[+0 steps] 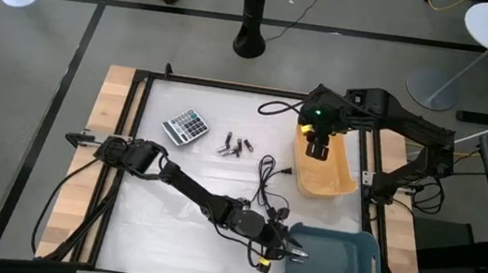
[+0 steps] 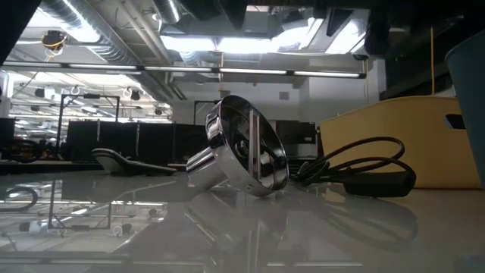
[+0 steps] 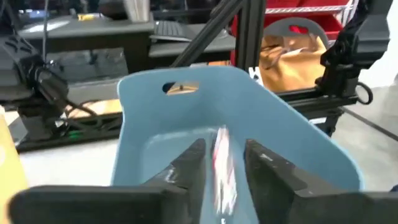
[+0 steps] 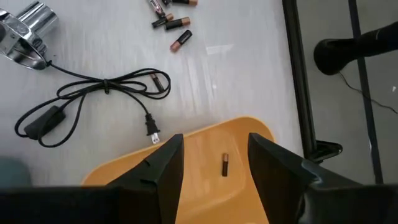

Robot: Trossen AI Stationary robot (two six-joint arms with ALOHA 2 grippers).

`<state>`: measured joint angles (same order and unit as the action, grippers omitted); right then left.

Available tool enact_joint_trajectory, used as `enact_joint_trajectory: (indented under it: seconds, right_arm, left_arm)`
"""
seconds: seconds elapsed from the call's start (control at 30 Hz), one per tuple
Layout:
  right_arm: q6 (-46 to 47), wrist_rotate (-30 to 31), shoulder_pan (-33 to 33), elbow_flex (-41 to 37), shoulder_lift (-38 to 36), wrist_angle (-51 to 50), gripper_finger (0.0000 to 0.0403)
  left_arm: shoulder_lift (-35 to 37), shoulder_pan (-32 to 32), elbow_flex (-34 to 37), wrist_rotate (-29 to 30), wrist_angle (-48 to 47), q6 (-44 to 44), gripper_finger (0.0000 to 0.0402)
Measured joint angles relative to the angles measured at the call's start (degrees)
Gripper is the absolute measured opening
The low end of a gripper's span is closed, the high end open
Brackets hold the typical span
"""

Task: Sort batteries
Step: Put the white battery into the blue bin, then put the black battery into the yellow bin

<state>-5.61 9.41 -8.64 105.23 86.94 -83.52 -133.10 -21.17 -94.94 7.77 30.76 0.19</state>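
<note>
White tabletop; wrist-only battery (image 4: pixel 225 165) inside yellow bin (image 4: pixel 205 155).

Left arm stretches diagonally across the table from the left edge toward the near right corner, long and low, wrist pointing right. Left gripper (image 1: pixel 293 250) sits at the end of that reach, fingers (image 3: pixel 189 171) parted a little with something blurry and pale between them. Right arm comes in from the right edge, elbow bent, folded back toward the far middle. Right gripper (image 1: pixel 317 149) points down, fingers (image 4: pixel 165 163) partly open, nothing gripped.
</note>
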Motion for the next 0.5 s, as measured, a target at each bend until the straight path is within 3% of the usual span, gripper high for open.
enact_joint_trajectory:
  seconds: [0.27,0.4,0.5]
  right_arm:
    - [-0.61,-0.04,0.00,-0.03,0.00,2.84,0.0177]
    - [-6.66,-2.74,0.00,-2.02,0.20,9.40,0.0177]
    - [-10.76,-7.25,0.00,-5.96,0.31,17.39,0.0177]
  left_arm:
    - [2.07,0.24,0.07,0.08,-3.42,4.39,0.0161]
    - [8.28,0.39,-0.02,1.02,-20.49,7.57,0.0163]
    - [13.11,0.69,0.01,2.98,-34.71,3.44,0.0164]
